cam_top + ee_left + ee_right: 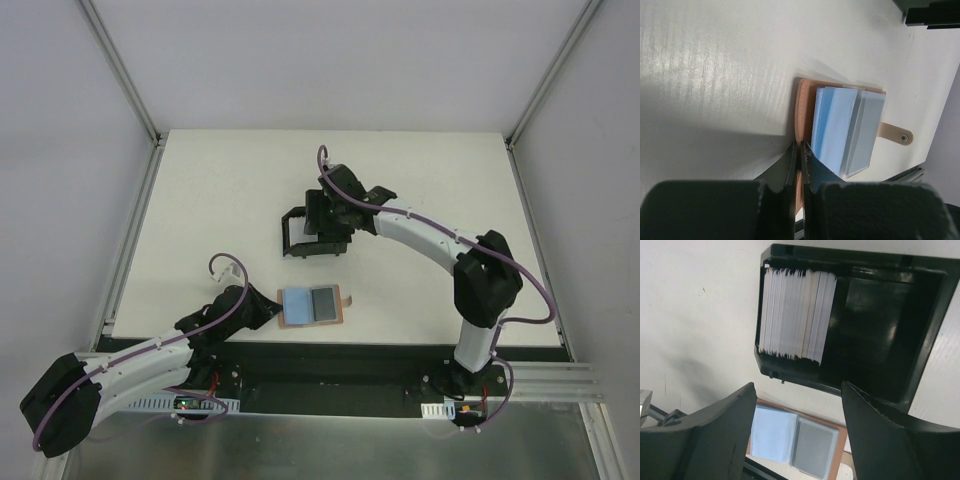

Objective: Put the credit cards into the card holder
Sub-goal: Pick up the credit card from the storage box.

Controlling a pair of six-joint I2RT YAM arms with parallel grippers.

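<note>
The card holder, a tan leather bifold, lies open and flat on the white worktop close to its near edge, with its snap tab sticking out to the right. Light blue credit cards lie on its left half and a pale grey card on its right half.

The left fingers are pressed together on the card holder's left edge, and a strip of leather shows between them.

Farther back, near the middle of the worktop, stands a black open-sided box. A stack of white cards stands on edge in its left part. The right fingers hang over this box, spread wide apart, with nothing between them; the box and the card holder are well apart.
</note>
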